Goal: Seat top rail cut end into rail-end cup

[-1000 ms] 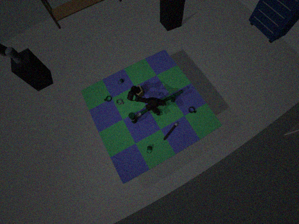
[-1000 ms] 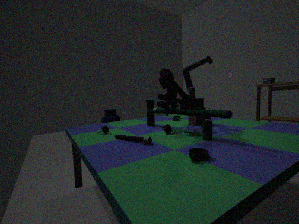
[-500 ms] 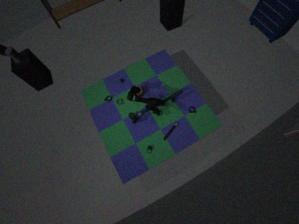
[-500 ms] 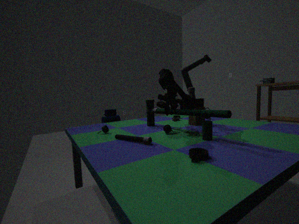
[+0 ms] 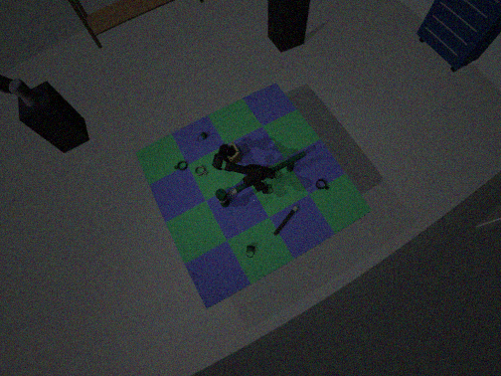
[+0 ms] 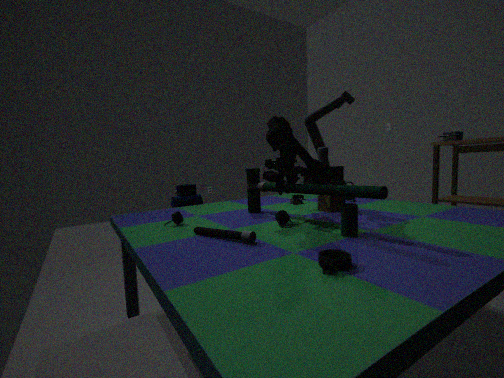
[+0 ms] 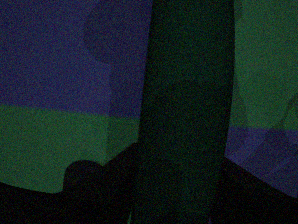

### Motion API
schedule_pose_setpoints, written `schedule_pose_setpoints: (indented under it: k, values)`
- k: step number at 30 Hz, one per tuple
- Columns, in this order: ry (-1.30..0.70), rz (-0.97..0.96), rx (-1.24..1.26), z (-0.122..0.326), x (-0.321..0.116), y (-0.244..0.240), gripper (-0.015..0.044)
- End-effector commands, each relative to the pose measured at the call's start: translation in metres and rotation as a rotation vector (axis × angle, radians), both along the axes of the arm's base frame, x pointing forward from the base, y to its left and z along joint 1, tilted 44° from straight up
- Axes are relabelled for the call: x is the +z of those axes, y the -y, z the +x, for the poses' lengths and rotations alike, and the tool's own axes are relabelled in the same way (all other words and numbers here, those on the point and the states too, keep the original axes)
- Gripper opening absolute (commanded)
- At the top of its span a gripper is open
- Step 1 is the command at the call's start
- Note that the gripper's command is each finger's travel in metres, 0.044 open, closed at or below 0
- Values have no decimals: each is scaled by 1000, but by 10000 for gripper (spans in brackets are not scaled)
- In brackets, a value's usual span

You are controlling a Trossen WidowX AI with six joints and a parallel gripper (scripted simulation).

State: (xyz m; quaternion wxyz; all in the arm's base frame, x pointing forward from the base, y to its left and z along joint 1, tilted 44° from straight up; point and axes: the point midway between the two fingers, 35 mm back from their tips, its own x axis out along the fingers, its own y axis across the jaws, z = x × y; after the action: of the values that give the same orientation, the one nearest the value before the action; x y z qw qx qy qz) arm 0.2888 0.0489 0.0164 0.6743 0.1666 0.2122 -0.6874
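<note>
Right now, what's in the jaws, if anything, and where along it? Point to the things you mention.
The green rail [image 5: 297, 158] [image 6: 357, 190] [image 7: 187, 90], gripped partway along its length, nearer the big post [image 5: 222, 195] [image 6: 254, 197].

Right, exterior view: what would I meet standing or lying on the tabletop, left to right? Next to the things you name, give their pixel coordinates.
Small dark round fitting [image 5: 250, 250] [image 6: 177, 218], loose dark bar [image 5: 284, 223] [image 6: 220, 234], tall post [image 5: 222, 194] [image 6: 254, 201], second round fitting [image 5: 269, 189] [image 6: 282, 218], short post [image 5: 290, 167] [image 6: 349, 220]. Overlapping things left out.
</note>
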Motion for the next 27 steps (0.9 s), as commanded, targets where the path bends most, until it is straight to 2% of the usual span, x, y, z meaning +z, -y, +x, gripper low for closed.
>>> schedule_pose_setpoints:
  k: [1,27]
  values:
    - [13,-1,10,2,8,1,0]
    - [12,-1,10,3,19,11,0]
